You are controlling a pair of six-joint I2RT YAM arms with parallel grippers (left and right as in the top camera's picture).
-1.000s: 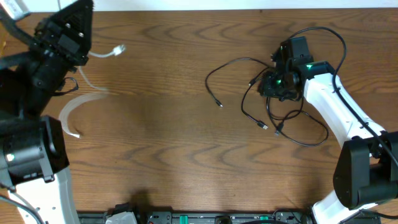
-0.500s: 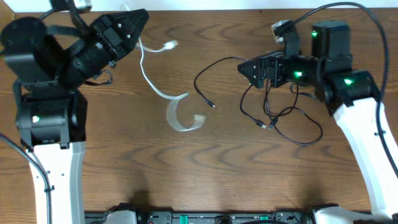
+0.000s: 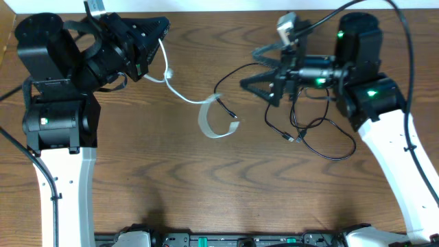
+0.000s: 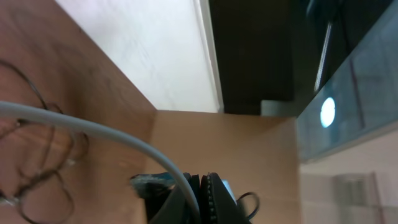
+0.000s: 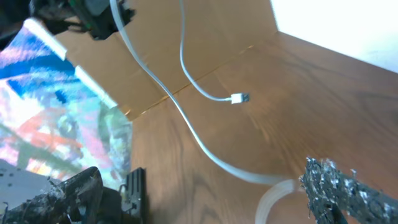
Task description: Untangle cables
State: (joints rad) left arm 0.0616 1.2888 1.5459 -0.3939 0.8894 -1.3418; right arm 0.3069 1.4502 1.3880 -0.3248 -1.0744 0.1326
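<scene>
White cable (image 3: 204,118) dangles from left gripper (image 3: 162,29), seemingly pinched.

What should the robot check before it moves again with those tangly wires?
1. Left gripper shut on the thin white cable: ok.
2. Right gripper open and holding nothing: ok.
3. White cable's small plug end dangling free: ok.
4. White cable's flat looped end clear of the thin black cables: cannot tell; one black end lies right beside it.
5. Black cables separated from each other: not ok; they cross in a loose tangle on the brown wooden table.
</scene>
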